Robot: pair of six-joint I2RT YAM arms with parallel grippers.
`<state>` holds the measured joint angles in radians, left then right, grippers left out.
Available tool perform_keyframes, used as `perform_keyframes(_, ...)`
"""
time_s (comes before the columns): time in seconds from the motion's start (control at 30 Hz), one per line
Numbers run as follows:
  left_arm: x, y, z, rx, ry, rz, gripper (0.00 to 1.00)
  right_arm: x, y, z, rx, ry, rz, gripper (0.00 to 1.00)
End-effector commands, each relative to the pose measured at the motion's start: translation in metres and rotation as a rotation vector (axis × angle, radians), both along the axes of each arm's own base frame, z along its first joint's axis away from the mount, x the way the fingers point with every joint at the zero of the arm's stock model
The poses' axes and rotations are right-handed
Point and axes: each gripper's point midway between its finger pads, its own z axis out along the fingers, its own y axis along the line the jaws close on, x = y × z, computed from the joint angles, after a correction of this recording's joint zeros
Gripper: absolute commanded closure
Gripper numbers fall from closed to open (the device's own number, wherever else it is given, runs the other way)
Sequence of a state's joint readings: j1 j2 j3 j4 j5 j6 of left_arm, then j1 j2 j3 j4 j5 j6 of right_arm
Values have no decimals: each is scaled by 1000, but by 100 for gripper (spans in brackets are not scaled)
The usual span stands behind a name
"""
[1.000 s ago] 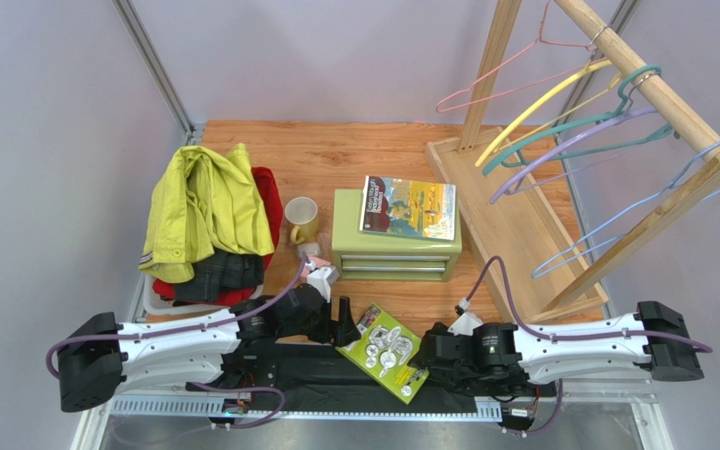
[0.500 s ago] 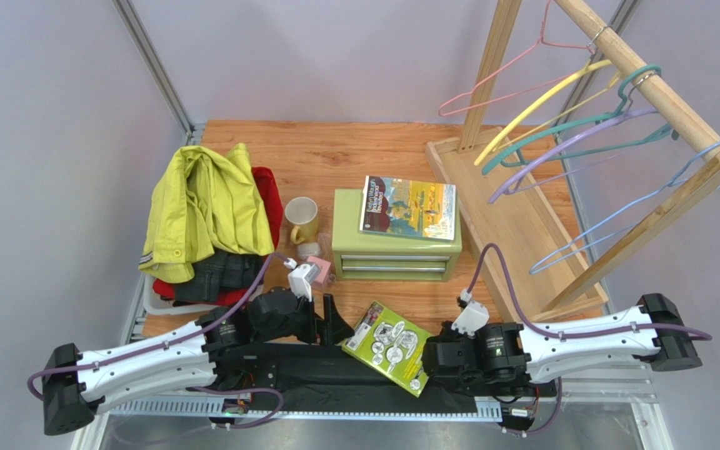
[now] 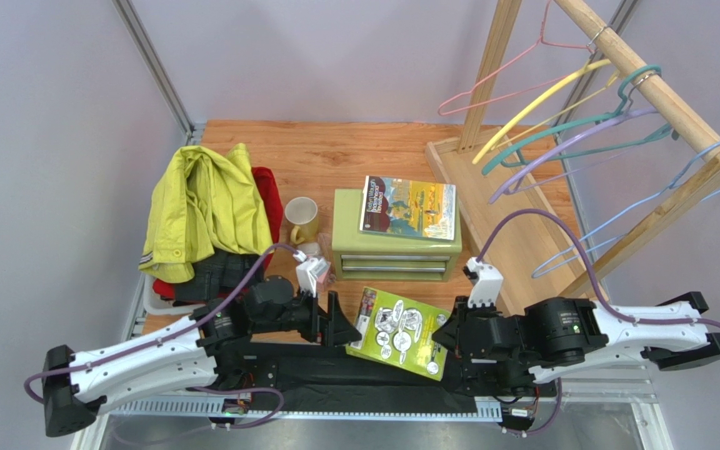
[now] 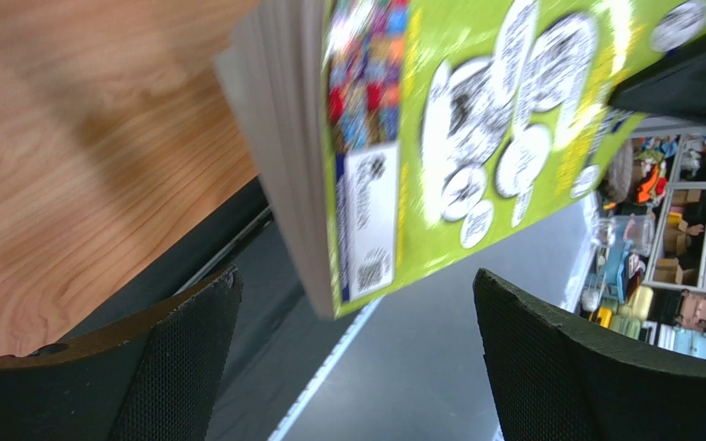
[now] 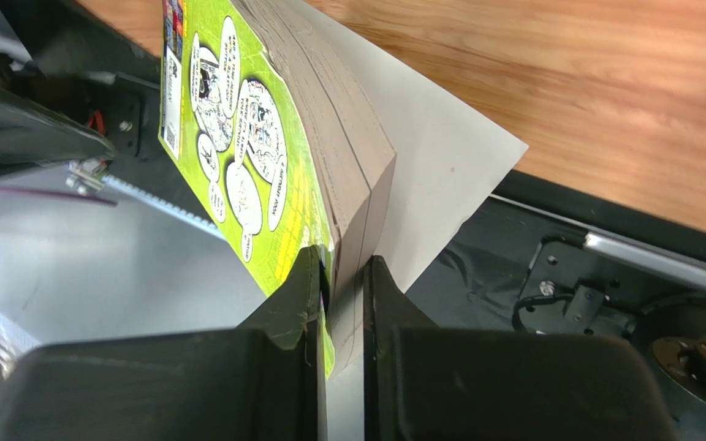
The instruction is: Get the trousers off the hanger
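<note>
You are looking, at far left, at the trousers (image 3: 206,225): they are lying heaped on the table's left side, yellow-green on top, red and dark cloth under it, none on a hanger. The pile is running front to back, beyond and slightly left of your left gripper (image 3: 340,322), so your left arm is the nearer one. That gripper is standing released, jaws wide and holding nothing, the green book (image 3: 399,332) lying just beyond its tips. Your right gripper (image 5: 340,276) is clenching that book by one edge, its back cover hanging loose. The cover is showing black-and-white cartoon bubbles and a barcode label; no writing is readable. At far right, the hangers (image 3: 561,141) are hanging bare on the wooden rail.
</note>
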<state>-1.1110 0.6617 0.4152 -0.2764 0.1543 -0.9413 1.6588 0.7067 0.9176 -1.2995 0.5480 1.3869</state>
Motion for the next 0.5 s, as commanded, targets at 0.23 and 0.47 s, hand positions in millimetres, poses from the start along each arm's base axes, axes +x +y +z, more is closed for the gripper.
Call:
perform_keyframes(0.23,16,63,159,-86,-263,141,2,9,69,112,97,-234,197,100)
perform_keyframes(0.47,41,113,210,28,-418,320,2,46,102,179,79,-358,177,100)
